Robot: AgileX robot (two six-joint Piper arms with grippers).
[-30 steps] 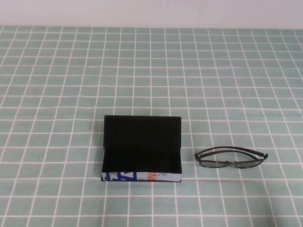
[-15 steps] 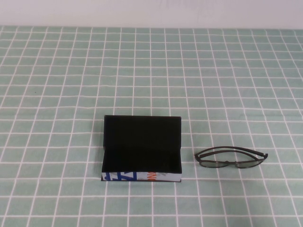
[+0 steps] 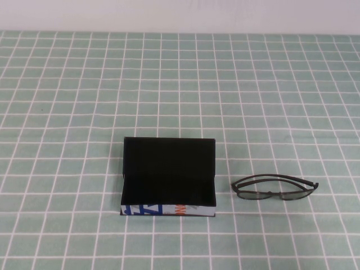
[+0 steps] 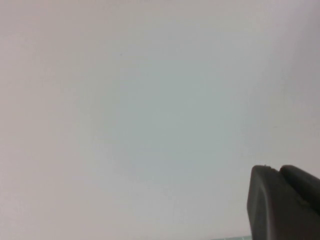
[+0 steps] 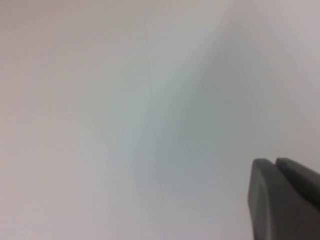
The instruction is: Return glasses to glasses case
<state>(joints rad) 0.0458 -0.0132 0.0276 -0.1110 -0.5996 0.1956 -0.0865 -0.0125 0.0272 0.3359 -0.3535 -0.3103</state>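
The glasses case (image 3: pixel 169 179) lies open near the table's front middle, its lid standing up at the back, its black inside empty and its white front edge marked blue and orange. The dark-framed glasses (image 3: pixel 274 188) lie folded on the cloth just right of the case, apart from it. Neither arm shows in the high view. My left gripper (image 4: pixel 279 168) shows only in the left wrist view, facing a blank pale wall, its two dark fingers together. My right gripper (image 5: pixel 276 161) shows the same way in the right wrist view, fingers together and holding nothing.
The table is covered by a green cloth with a white grid (image 3: pixel 180 84). A pale wall runs along its far edge (image 3: pixel 180 14).
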